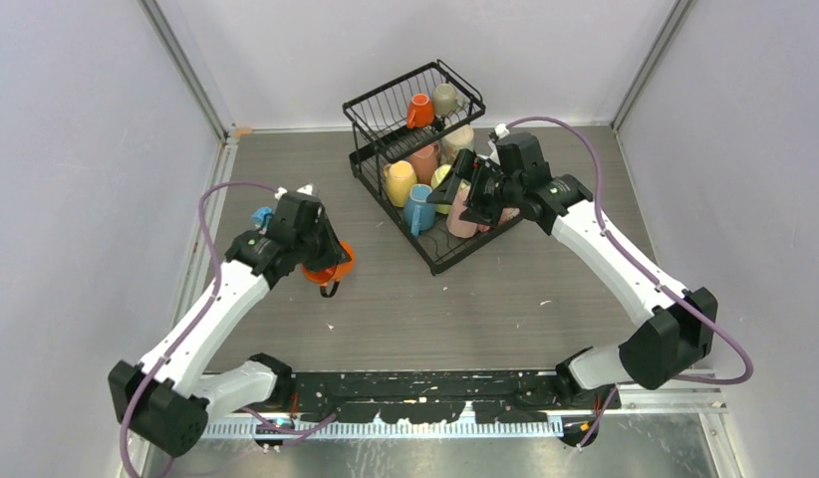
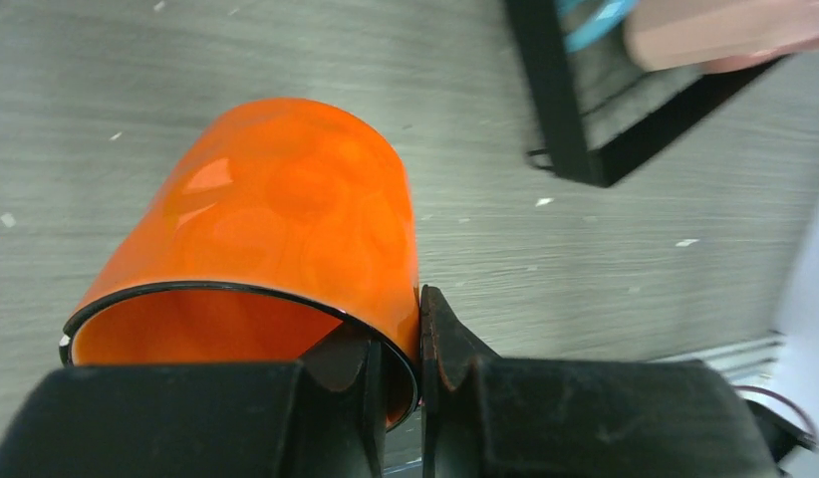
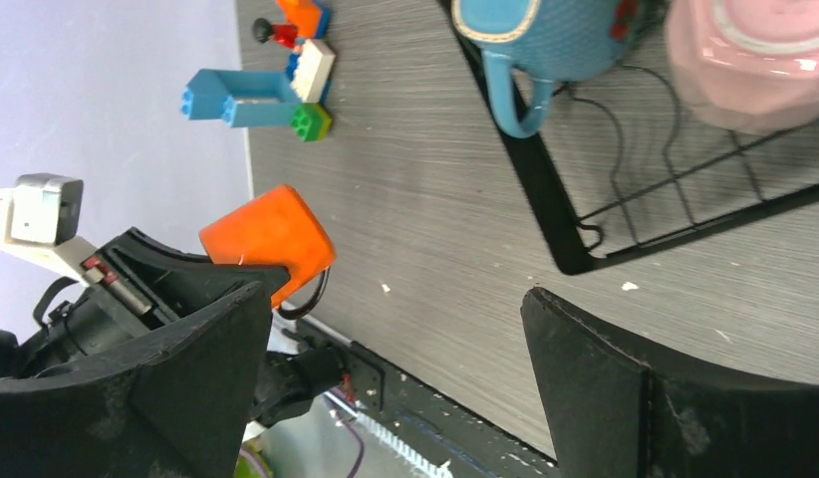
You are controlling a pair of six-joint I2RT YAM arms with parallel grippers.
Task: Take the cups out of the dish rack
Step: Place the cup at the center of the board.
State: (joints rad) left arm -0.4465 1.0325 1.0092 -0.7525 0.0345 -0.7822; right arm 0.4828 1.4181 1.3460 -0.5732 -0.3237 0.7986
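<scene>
Here left fingers (image 2: pixel 445 344) pinch the orange cup (image 2: pixel 286 219) (tilted); right fingers (image 3: pixel 595 378) gape above the dish rack (image 3: pixel 537 189)

Robotics lab: plain grey walls (image 1: pixel 67 129) enclose the table (image 1: pixel 485 299)

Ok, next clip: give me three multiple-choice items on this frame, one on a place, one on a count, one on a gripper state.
1. Where is the held orange cup relative to the dish rack?
A in its upper basket
B on its lower tray
C outside it, over the table

2. How many cups sit in the upper basket?
A none
B two
C five

3. How does the right gripper stand?
A shut on a cup
B shut on nothing
C open

Answers:
1. C: the left gripper pinches its rim, left of the rack.
2. B: one orange mug and one beige mug show there.
3. C: its fingers stand wide apart with nothing between them.
</scene>
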